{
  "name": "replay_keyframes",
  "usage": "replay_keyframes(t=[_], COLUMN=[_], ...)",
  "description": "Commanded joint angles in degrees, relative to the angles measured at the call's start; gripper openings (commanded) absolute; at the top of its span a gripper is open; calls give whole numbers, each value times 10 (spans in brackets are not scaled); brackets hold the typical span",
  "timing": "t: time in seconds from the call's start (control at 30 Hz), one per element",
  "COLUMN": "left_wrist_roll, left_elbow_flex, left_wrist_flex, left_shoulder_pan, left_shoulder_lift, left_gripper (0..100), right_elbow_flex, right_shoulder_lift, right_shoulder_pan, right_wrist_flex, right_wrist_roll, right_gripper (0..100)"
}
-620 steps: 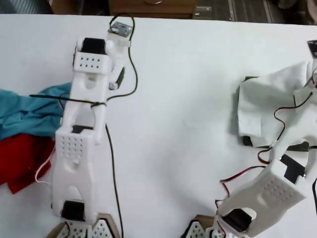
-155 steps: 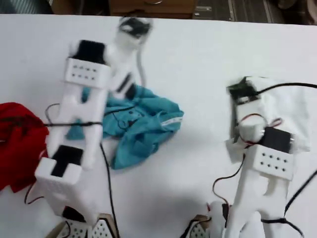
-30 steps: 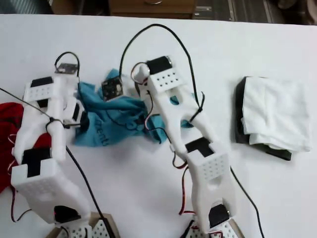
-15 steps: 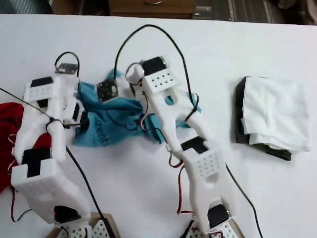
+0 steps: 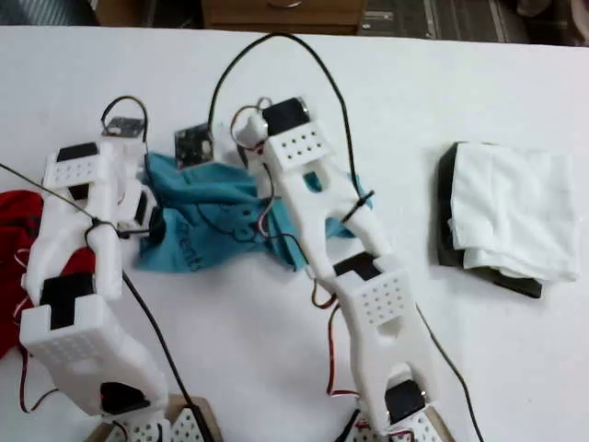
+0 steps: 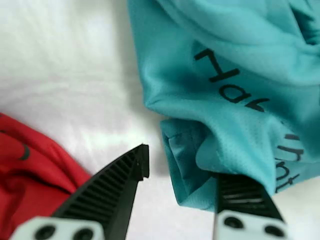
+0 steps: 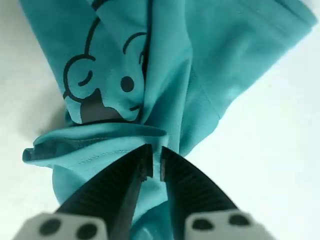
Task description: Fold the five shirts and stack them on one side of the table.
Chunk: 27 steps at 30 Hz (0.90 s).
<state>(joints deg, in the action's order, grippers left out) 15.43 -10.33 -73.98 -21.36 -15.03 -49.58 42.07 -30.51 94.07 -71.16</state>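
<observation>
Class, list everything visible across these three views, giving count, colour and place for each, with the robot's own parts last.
teal shirt: 1, teal, crumpled between the arms
red shirt: 1, red, beside the left arm
white shirt: 1, white, folded, atop the dark shirt
dark shirt: 1, black, under the white shirt
table: 1, white, under everything
left gripper: 1, black fingers, open at the teal shirt's edge
right gripper: 1, black fingers, pinching a teal shirt fold

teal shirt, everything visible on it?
The teal shirt is thin knit, crumpled and unfolded on the white table, left of centre. Black lettering and a cartoon face print show. The right jaws are shut on a fold; the left jaws stand open astride one hem corner. Bare table shows between it and the red shirt.
</observation>
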Motion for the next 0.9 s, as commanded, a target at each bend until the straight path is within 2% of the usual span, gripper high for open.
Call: replay_keyframes(t=[0.0,0.13,0.2,0.3,0.37,0.43,0.6,0.87], left_wrist_roll=[-3,-3,-3,-3,-3,-3,-3,-2], left_elbow_flex=[1,1,1,1,1,1,0,-6], left_wrist_flex=[5,5,6,6,6,11,14,21], left_shoulder_pan=[2,2,2,2,2,2,3,2], left_shoulder_lift=[32,32,32,32,32,32,32,31], left_gripper=[234,234,234,234,234,234,234,234], right_elbow_flex=[-25,-25,-25,-24,-24,-24,-5,0], right_shoulder_lift=[-6,-6,-5,-5,-5,-5,19,42], right_shoulder_pan=[2,0,0,2,0,0,-1,-2], right_wrist_flex=[3,4,4,8,16,17,25,28], right_wrist_roll=[10,11,36,80,79,78,50,50], right_gripper=[31,35,54,183,277,319,282,255])
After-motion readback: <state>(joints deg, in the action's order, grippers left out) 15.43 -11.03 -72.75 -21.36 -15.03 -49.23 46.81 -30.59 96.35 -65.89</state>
